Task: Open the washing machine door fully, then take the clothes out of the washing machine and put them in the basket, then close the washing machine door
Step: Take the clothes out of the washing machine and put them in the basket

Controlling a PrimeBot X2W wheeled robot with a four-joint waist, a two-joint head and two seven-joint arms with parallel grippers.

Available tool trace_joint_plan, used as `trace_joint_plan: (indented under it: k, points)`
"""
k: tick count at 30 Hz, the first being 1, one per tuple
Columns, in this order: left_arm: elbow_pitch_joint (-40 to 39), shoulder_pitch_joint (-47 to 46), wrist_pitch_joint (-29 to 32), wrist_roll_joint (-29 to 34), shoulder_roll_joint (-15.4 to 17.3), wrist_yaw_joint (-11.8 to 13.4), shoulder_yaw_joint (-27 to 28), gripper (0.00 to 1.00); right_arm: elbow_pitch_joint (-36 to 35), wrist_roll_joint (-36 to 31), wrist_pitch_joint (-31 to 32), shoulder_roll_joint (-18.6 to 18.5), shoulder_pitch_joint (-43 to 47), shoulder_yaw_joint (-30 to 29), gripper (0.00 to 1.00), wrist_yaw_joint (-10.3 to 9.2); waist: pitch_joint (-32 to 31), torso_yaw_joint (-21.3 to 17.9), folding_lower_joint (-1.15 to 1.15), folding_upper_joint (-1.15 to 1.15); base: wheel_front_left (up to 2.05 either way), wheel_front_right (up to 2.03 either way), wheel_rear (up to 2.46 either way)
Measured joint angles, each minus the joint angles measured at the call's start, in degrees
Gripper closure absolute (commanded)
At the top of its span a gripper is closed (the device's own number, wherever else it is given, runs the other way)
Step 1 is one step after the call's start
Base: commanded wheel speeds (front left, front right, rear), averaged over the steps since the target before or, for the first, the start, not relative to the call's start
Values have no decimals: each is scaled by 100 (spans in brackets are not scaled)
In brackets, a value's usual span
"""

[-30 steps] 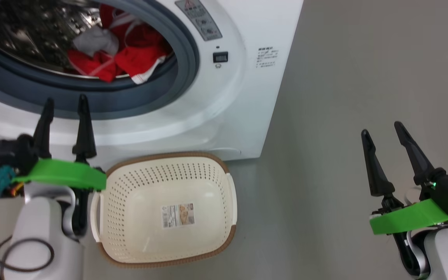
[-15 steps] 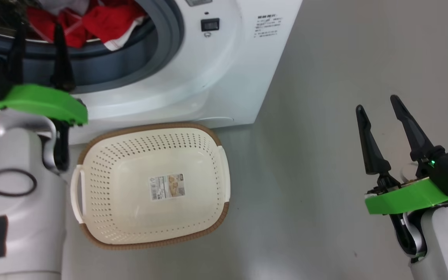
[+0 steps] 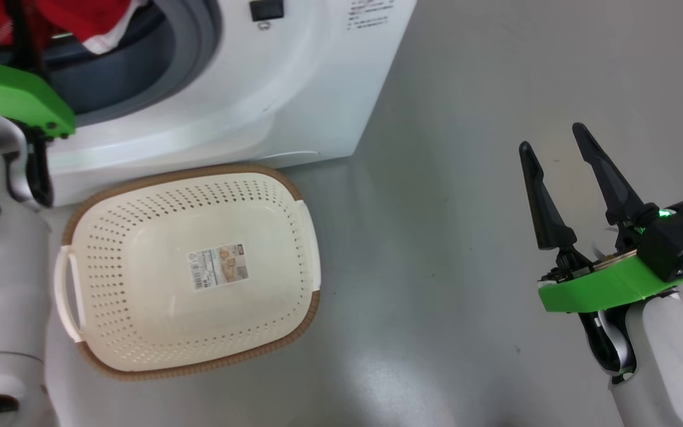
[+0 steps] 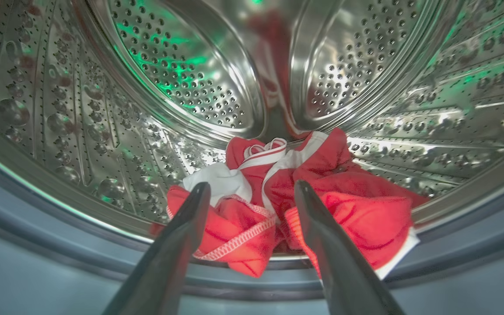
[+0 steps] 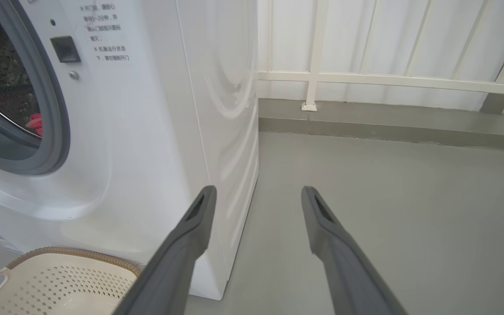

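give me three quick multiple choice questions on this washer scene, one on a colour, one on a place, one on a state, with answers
1. What colour is the rim of the basket? A brown; B blue; C black.
2. Where do the clothes lie? A in the basket; B in the drum of the washing machine; C on a chair.
3. How is the left gripper? A shut on a garment; B open, aimed at the clothes; C shut and empty.

Answers: 1 A, a brown woven-look band rings the cream wall. 2 B, the red pile sits on perforated steel. 3 B, its fingers stand well apart in the left wrist view.
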Motion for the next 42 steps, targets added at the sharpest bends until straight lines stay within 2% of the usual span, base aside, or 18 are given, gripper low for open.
trace_joint_plan:
  k: [3,11,16,24,26,27,35,42]
  points:
    - [313,-181,23,124,176,161,-52,0,24,2,0,1,-99,51,0,0,92,-103,0,0,0,0,0]
    - [868,-668,182,229,454,312,-135,0,165,118,0,42,-184,155,0,0,318,-317,0,0,0,0,0]
    - [1160,-810,345,370,644,565,-274,0,204,253,0,62,-194,242,0,0,392,-441,0,0,0,0,0]
    - [1422,-927,644,535,776,714,-490,0,236,353,0,86,-286,315,0,0,463,-549,0,0,0,0,0]
    - [1449,-948,673,550,788,751,-524,77,249,353,0,89,-286,316,0,0,462,-546,0,0,0,0,0]
    - [1458,-955,710,564,793,751,-538,100,256,354,0,94,-286,318,0,0,459,-546,0,0,0,0,0]
    - [1514,-956,818,539,799,751,-608,100,256,385,0,119,-291,323,0,0,452,-509,0,0,0,0,0]
    - [1463,-949,358,304,749,716,-531,100,256,413,0,113,-291,283,0,0,391,-438,0,0,0,0,0]
